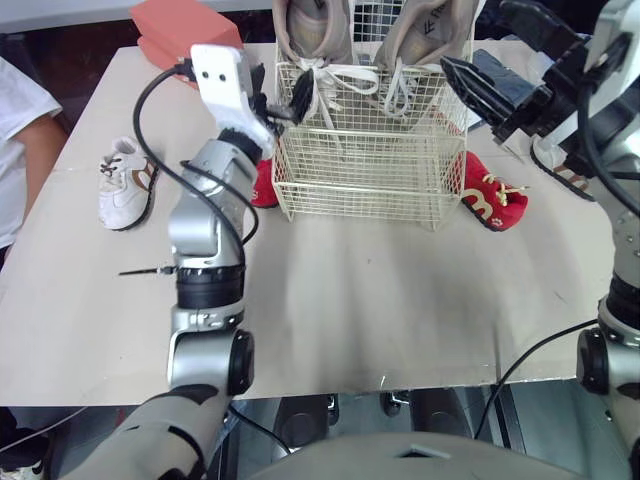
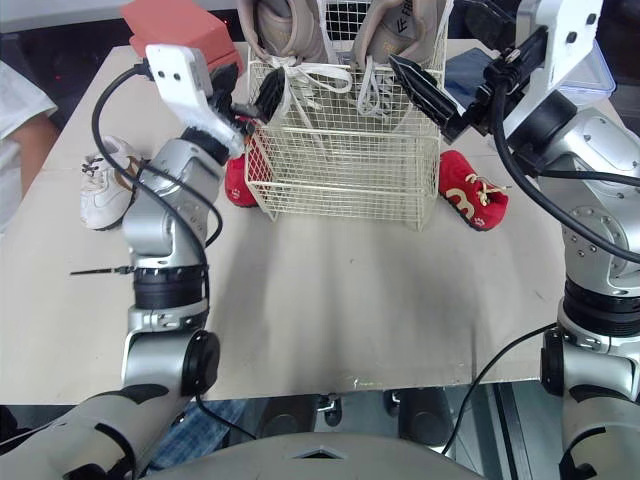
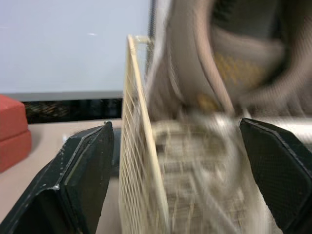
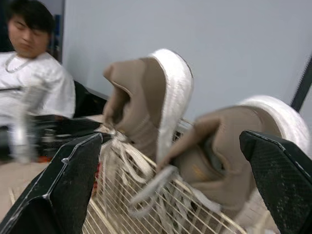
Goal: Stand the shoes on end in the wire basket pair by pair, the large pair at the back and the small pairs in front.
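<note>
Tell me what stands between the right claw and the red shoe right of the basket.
Nothing visible. The right claw hangs open by the wire basket's right rim; the red shoe lies uncovered beside the basket.

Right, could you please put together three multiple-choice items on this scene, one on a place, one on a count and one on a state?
1. Relative to the wire basket, where is the red shoe on the robot's right?
A. inside it
B. beside it, on the table
C. underneath it

2. How many tan shoes stand in the basket?
A. none
B. one
C. two

3. How is the left gripper?
A. open, with a finger on each side of the basket's wall
B. shut on a lace
C. shut on a white shoe

Answers:
1 B: the shoe lies on the table just outside the basket's right wall.
2 C: two stand on end at the back of the basket.
3 A: the left wrist view shows the fingers wide apart with the wire wall between them.
</note>
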`<state>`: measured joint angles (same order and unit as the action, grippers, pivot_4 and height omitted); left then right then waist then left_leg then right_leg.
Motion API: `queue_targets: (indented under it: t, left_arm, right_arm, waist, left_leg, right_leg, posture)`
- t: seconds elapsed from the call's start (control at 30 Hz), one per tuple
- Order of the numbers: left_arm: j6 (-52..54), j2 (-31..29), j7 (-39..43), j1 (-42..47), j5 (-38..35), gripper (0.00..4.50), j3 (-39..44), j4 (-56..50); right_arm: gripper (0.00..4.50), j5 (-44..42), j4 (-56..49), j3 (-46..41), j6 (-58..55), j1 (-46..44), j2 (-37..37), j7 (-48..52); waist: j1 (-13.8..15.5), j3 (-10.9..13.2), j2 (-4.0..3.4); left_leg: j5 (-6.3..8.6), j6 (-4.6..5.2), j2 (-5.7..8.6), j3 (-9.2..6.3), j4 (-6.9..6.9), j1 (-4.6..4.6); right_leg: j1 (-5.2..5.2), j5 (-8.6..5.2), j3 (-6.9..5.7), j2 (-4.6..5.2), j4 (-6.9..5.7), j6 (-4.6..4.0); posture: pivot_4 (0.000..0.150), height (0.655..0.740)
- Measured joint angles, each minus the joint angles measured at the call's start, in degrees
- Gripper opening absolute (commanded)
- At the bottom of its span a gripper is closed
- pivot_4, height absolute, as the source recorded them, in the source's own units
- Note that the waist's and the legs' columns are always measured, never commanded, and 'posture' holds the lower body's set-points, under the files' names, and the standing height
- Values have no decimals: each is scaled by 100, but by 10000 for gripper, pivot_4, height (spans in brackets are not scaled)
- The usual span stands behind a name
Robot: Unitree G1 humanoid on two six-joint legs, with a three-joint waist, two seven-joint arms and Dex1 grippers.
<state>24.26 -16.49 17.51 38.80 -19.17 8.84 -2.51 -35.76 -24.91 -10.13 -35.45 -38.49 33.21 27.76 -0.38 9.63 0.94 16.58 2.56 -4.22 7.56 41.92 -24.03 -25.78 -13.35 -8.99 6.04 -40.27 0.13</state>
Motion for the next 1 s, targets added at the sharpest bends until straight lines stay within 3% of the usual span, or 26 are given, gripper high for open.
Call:
queue_targets:
  t: [0.2, 0.37, 0.4, 0.6, 0.8, 1.0]
  left_arm:
    - [550, -996, 1556, -187, -1057, 44421, -8, -967]
    - [1282, -1964, 2971, -174, -2029, 44421, 15, -1178]
    - [1632, -2465, 3663, -183, -2394, 44421, -74, -1342]
    - [2173, -3168, 4481, -134, -2771, 44421, -275, -1506]
    - [2341, -3592, 4661, 18, -2680, 44421, -534, -1599]
    - [2347, -3800, 4830, 197, -2585, 44421, -573, -1624]
  right_arm:
    - [45000, -24, 0, -459, -25, 636, 398, 107]
    - [45000, -56, 92, -817, -188, 1750, 719, 407]
    - [45000, -144, 110, -976, -224, 2208, 836, 577]
    - [45000, -220, 209, -1280, -308, 3154, 995, 963]
    - [45000, -85, 456, -1360, -244, 3875, 1104, 1208]
    - [45000, 50, 827, -1312, -115, 3843, 877, 1172]
  waist:
    - [48, 4, 0]
    - [106, 8, -6]
    - [109, 10, -8]
    - [118, 11, -10]
    - [121, 12, -9]
    - [110, 16, -11]
  left_leg:
    - [0, 0, 0, -32, -2, -39]
    - [0, 0, 2, -45, -1, -50]
    - [0, 0, 1, -50, 0, -51]
    - [0, 0, 2, -57, 0, -51]
    - [0, 0, 2, -63, 1, -54]
    - [-1, -1, 1, -61, 1, -51]
  right_leg:
    - [-3, 1, -38, 0, 40, 1]
    - [-7, -2, -54, -2, 44, 6]
    - [-7, -11, -55, -4, 43, 21]
    - [-4, -14, -54, -5, 45, 25]
    - [-4, -15, -54, -6, 46, 25]
    - [-4, -15, -51, -11, 45, 26]
  posture:
    - [1500, 6860]
    - [1500, 6860]
    - [1500, 6860]
    - [1500, 6860]
    - [1500, 6860]
    - [1500, 6860]
